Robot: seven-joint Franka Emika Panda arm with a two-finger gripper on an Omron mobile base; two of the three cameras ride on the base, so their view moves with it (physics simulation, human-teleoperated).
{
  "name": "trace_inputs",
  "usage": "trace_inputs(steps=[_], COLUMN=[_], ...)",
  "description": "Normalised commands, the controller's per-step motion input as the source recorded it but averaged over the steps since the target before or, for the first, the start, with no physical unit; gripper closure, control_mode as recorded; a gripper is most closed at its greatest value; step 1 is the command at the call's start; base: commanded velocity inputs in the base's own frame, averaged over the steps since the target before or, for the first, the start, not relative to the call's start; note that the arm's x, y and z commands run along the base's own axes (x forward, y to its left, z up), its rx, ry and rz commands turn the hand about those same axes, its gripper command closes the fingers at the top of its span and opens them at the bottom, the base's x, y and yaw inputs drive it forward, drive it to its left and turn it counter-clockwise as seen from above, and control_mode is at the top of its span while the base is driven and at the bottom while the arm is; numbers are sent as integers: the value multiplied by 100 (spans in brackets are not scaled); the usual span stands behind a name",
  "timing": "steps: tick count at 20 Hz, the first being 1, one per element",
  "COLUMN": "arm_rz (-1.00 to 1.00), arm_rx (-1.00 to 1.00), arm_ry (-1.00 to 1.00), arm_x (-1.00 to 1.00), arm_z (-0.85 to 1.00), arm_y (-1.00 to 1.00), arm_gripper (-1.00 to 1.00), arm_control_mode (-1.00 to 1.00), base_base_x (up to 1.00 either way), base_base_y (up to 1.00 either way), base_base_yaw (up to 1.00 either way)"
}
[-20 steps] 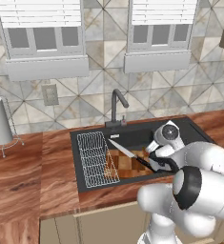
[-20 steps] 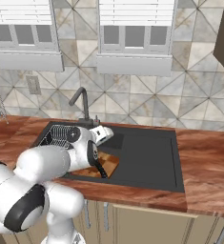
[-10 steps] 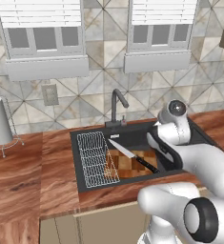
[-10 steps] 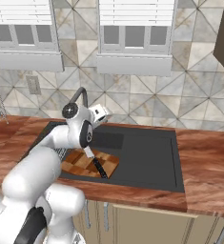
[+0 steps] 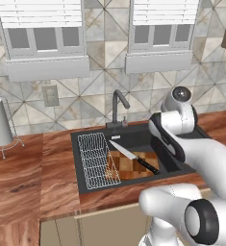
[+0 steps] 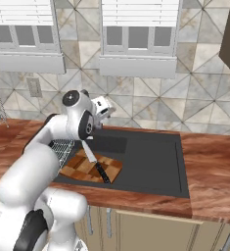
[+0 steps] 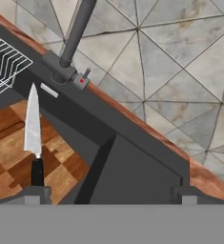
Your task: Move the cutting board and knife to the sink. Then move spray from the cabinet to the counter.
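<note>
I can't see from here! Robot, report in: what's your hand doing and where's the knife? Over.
Gripper open, nothing in it, above the sink. Knife lying on the cutting board inside the sink. Wire rack beside the board, nothing blocking.

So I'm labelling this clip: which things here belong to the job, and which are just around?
Job:
- cutting board, lying in the sink
- knife, resting on the board
- counter

Just around:
- faucet
- wire rack in the sink
- paper towel roll
</note>
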Motion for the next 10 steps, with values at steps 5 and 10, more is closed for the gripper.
trace_inputs(steps=[5,10], arm_rz=[-11,-35], arm_rx=[10,10], arm_ry=[0,2], arm_x=[-80,-75], arm_z=[2,31], arm_y=[-2,0], arm_gripper=[-100,-100], arm_control_mode=[-100,-100], base_base_x=[0,0], base_base_y=[0,0], base_base_yaw=[0,0])
